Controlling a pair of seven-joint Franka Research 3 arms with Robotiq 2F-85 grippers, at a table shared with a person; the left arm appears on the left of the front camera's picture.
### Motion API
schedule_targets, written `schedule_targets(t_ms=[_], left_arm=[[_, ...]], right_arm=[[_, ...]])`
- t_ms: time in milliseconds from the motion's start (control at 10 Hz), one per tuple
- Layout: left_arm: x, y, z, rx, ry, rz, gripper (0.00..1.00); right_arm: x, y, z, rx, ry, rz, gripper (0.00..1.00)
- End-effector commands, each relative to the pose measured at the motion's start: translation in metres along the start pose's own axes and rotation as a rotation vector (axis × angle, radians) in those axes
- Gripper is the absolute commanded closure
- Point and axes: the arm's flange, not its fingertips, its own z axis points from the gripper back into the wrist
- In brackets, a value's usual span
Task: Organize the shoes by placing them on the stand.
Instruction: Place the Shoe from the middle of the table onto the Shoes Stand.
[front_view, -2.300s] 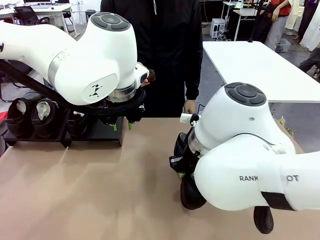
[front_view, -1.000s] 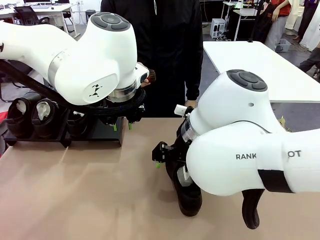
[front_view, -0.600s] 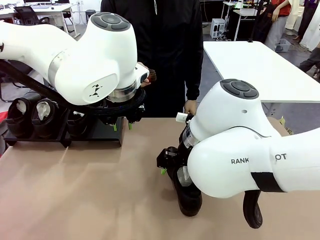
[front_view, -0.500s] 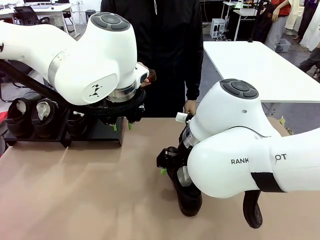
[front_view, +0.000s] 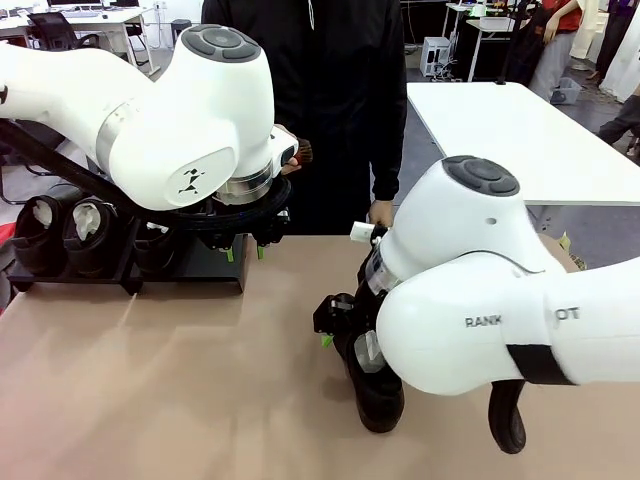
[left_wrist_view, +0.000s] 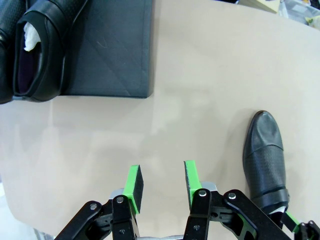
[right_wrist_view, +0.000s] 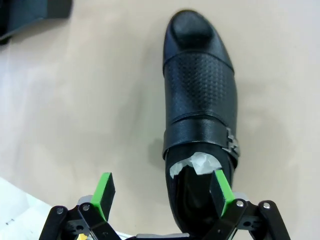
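One black shoe (front_view: 377, 388) with white paper stuffing lies on the tan table. My right gripper (front_view: 336, 322) hovers at its heel. In the right wrist view the right gripper (right_wrist_view: 164, 192) stands wide open over the shoe (right_wrist_view: 200, 100), with the heel opening between the pads, close to the right one. My left gripper (front_view: 250, 240) hangs at the stand's (front_view: 205, 262) right end. Seen from the left wrist, the left gripper (left_wrist_view: 162, 181) is open with nothing between its pads, above bare table. Three shoes (front_view: 88, 235) sit on the stand; the nearest of these shoes (left_wrist_view: 42, 50) rests next to the stand's bare half (left_wrist_view: 110, 55).
A person in a black jacket stands at the far edge, one hand (front_view: 380, 212) near the table. A white table (front_view: 510, 130) stands behind at the right. The loose shoe (left_wrist_view: 265, 155) lies to the right of my left gripper. Tan tabletop (front_view: 200, 380) stretches between the stand and that shoe.
The right gripper has risen a little and opened from nearly shut to wide open. The left arm and the shoes on the stand have not moved.
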Motion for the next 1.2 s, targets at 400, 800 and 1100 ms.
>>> schedule_targets(t_ms=[400,800,1100], left_arm=[[-0.067,-0.067,0.004,-0.036,0.198,0.107,0.53],[-0.107,-0.086,0.009,-0.030,0.252,0.120,0.53],[-0.124,-0.099,0.022,-0.049,0.239,0.152,0.53]], right_arm=[[0.042,-0.175,0.131,-0.098,-0.228,-0.219,0.00],[0.056,-0.231,0.132,-0.144,-0.210,-0.350,0.00],[0.056,-0.231,0.132,-0.144,-0.210,-0.350,0.00]])
